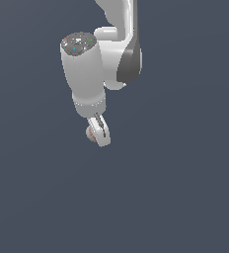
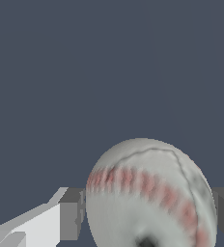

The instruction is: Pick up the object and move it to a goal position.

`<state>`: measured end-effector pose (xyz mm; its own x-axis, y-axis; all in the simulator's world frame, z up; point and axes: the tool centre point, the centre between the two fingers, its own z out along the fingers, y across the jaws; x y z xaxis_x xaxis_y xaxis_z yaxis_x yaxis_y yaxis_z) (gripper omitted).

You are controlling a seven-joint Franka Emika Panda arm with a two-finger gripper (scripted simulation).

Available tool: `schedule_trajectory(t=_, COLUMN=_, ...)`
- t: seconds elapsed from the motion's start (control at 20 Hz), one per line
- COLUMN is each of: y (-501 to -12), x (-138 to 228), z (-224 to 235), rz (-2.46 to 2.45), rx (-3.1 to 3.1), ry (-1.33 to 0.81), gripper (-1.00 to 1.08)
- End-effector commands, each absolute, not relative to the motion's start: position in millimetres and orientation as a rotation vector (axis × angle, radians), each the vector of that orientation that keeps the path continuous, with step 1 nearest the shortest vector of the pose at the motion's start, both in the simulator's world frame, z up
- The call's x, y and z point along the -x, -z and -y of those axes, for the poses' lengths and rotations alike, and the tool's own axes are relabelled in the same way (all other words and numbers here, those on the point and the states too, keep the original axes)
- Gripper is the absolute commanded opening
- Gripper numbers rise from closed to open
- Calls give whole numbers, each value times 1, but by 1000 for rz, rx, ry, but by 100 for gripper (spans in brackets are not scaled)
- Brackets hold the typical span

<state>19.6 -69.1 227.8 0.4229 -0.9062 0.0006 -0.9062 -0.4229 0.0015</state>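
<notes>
The object is a small off-white ball (image 1: 91, 133) with reddish seam marks. In the exterior view it sits between the fingers of my gripper (image 1: 97, 133), mostly hidden behind the nearer finger (image 1: 102, 134). The white arm reaches down from above. In the wrist view the ball (image 2: 147, 198) fills the space between the two grey finger pads (image 2: 69, 214), which press on either side of it. My gripper is shut on the ball. I cannot tell from these views how high the ball is above the surface.
Only a plain dark grey-blue surface (image 1: 185, 197) surrounds the arm in both views. No goal marker or other object shows.
</notes>
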Motion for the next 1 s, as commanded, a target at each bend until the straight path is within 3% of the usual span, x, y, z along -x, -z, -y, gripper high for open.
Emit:
schedule_trajectory(t=0.0, y=-257, x=-23, z=68, rz=1687, rx=-2648, ry=-1, gripper=-100)
schedule_trajectory(t=0.45, y=-324, x=-35, z=66, rz=1686, rx=-2650, ry=-1, gripper=-100)
schedule_trajectory(t=0.95, y=-347, x=-40, z=65, rz=1685, rx=-2651, ry=0, gripper=-100)
